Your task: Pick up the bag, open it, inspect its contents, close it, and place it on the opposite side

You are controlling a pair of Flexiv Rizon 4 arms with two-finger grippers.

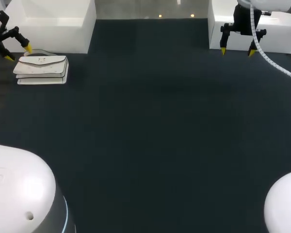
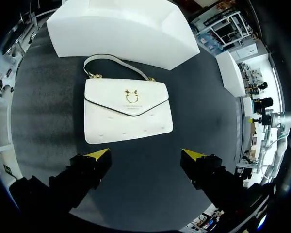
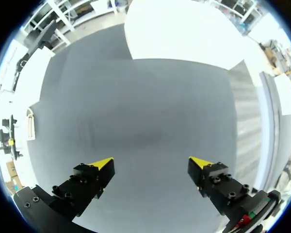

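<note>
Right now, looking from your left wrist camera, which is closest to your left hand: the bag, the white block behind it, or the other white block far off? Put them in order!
From the left hand:
1. The bag, lying just ahead of the open fingers.
2. The near white block, right behind the bag.
3. The far white block, off to the side, well past both.

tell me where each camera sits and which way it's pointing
head view: fixed above and behind the robot, looking down on the dark table; both arms come in at the upper corners, left tool by the bag, right tool opposite.
left wrist view: on the left wrist, looking along its open fingers at the bag ahead.
right wrist view: on the right wrist, facing the table past its open fingers.
shared: all three show the bag, small and far off in the right wrist view.
</note>
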